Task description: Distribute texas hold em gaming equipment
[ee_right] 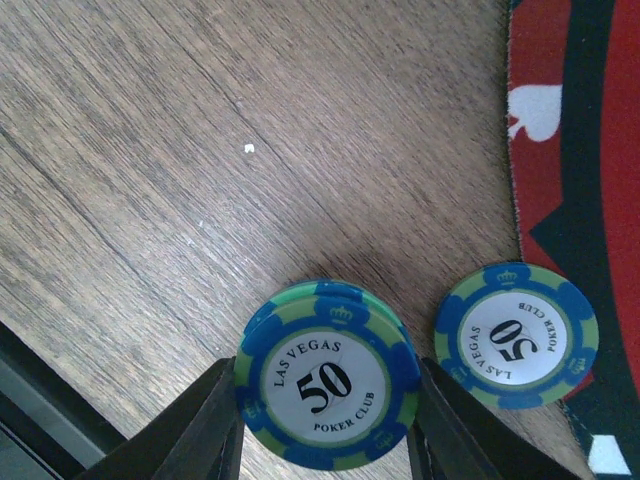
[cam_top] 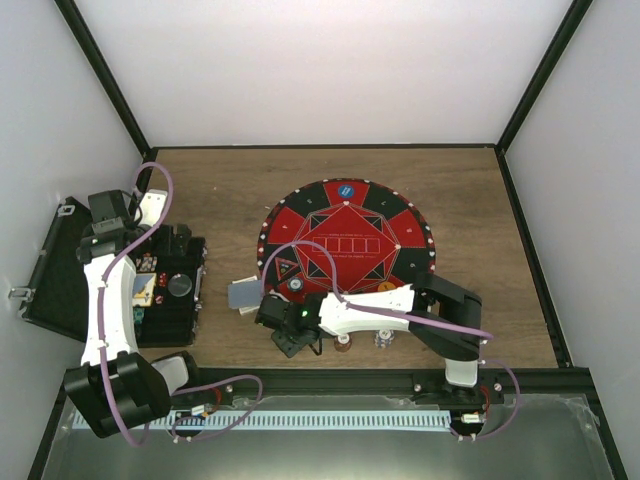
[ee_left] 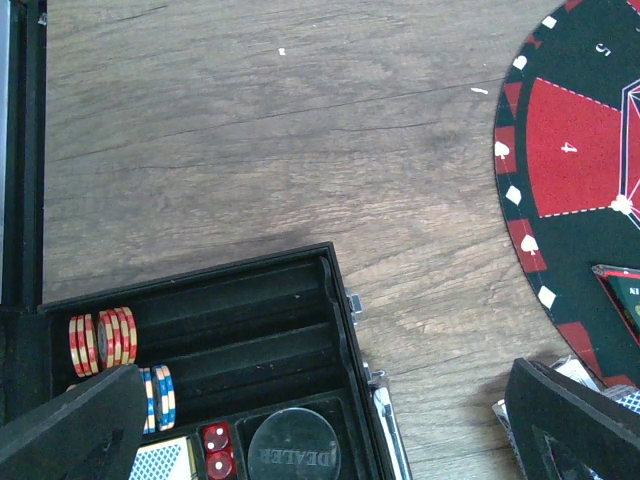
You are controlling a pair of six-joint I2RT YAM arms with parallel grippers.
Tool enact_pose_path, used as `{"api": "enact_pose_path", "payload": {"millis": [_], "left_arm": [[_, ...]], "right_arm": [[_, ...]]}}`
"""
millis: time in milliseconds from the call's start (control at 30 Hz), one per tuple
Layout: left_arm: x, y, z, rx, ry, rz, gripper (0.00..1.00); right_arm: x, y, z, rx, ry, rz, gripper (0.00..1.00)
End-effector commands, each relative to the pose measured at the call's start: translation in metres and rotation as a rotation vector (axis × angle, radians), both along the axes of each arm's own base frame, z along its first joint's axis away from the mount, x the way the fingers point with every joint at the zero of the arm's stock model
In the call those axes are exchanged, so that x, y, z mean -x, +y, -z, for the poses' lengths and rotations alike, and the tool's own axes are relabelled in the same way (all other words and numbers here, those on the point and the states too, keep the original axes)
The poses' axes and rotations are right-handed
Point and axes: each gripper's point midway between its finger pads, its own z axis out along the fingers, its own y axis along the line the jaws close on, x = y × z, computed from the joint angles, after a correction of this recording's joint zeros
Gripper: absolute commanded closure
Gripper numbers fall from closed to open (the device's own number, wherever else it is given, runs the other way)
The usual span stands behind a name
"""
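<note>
Lower middle of the right wrist view, the right claw (ee_right: 325, 425) grips a stack of blue-green chips (ee_right: 325, 385) on the desk (ee_right: 200, 150); a single matching chip (ee_right: 516, 335) lies just right, partly on the red-and-black mat (ee_right: 580, 150); the left claw (ee_left: 320, 425) hangs wide above the black case (ee_left: 250, 300).

a wooden table (cam_top: 220, 190) carries a round red-and-black mat (cam_top: 345, 245). left of the mat lies an open black case (cam_top: 50, 285). at the mat's near-left edge sits a pile of cards (cam_top: 243, 294). just off its near edge are a stack of blue-and-green chips (ee_right: 325, 385) and a single chip (ee_right: 515, 335).
</note>
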Motion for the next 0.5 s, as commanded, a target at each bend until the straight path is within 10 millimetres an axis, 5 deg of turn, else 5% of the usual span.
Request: {"api": "enact_pose_path", "payload": {"millis": [0,467], "left_arm": [[0.0,0.001,-0.012,-0.016,-0.026,0.009,0.0],[0.0,0.0,-0.012,-0.011,-0.024,0.015,0.0]], "right_arm": [[-0.003,0.007,-0.016,-0.025,-0.025,-0.001,0.7],[-0.005,0.009,-0.041,-0.069,-0.044,0.007,0.77]]}}
